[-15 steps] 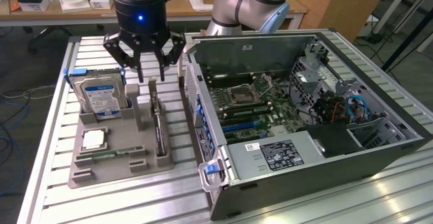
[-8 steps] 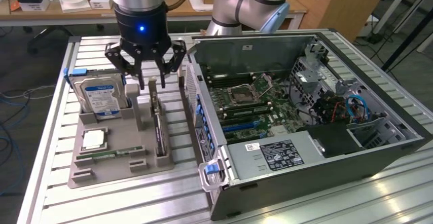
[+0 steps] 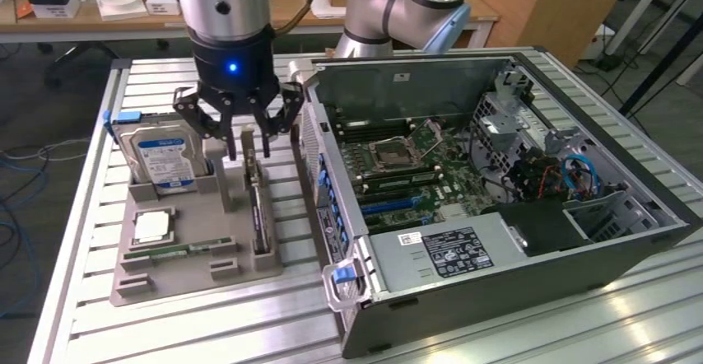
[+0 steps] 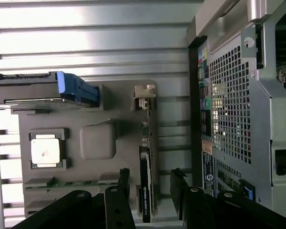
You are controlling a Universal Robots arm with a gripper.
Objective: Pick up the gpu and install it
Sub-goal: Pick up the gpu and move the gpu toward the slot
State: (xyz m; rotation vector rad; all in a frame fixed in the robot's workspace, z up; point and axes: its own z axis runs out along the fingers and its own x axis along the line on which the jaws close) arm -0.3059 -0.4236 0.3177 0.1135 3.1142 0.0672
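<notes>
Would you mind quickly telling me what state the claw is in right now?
Claw: open, straddling the gpu, not gripping it yet.

Tool (image 3: pixel 249 143) sits low at upper left of the frame, fingers spread either side of the gpu's (image 3: pixel 259 216) upper end. The gpu stands on edge in the grey tray (image 3: pixel 187 277) on the bench (image 3: pixel 220 327), hard drive (image 3: pixel 163 160) to its left, open case (image 3: pixel 495 183) on the right.
</notes>
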